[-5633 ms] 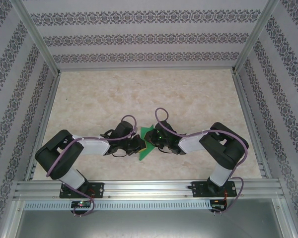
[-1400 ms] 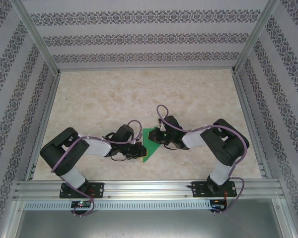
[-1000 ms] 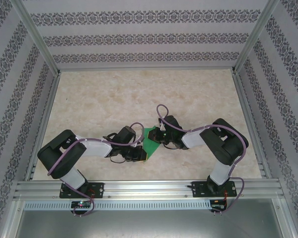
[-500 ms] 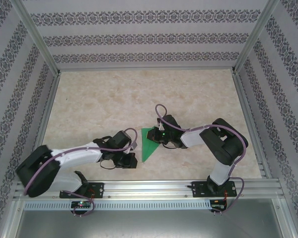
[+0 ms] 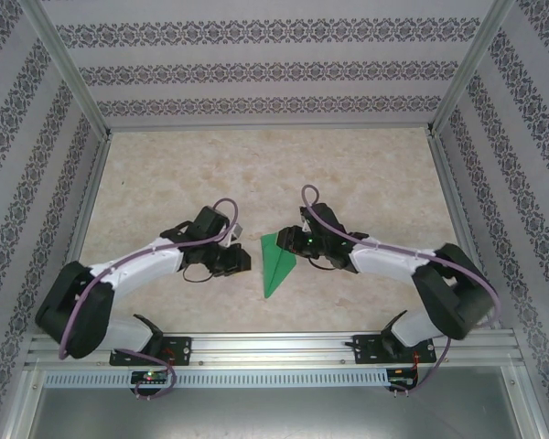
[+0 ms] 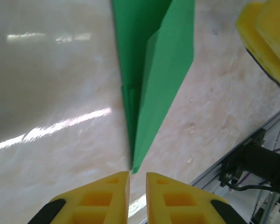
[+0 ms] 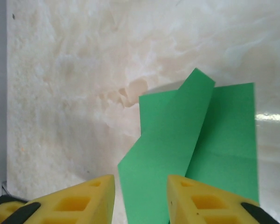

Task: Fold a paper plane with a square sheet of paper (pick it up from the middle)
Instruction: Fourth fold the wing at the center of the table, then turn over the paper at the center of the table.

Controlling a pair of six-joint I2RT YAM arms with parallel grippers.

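The paper plane (image 5: 276, 262) is a folded green dart lying on the marble table, its point toward the near edge. In the left wrist view the paper plane (image 6: 154, 70) stretches away ahead of my left gripper (image 6: 137, 175), whose yellow fingers stand a narrow slit apart just short of its tip, holding nothing. My left gripper (image 5: 245, 261) sits just left of the dart. My right gripper (image 5: 288, 243) is at the dart's wide far end. Its jaws (image 7: 141, 179) stand partly open over a raised flap of the paper plane (image 7: 196, 144) without pinching it.
An aluminium rail (image 5: 274, 347) runs along the near edge, also seen as the rail (image 6: 252, 154) from the left wrist. Patterned walls and metal frame posts (image 5: 69, 78) enclose the table. Bare marble (image 5: 256, 174) extends behind both arms.
Both grippers have let go of the paper, which now lies on the table. The right jaws have widened. The left arm has backed off to the left, and the right arm has risen.
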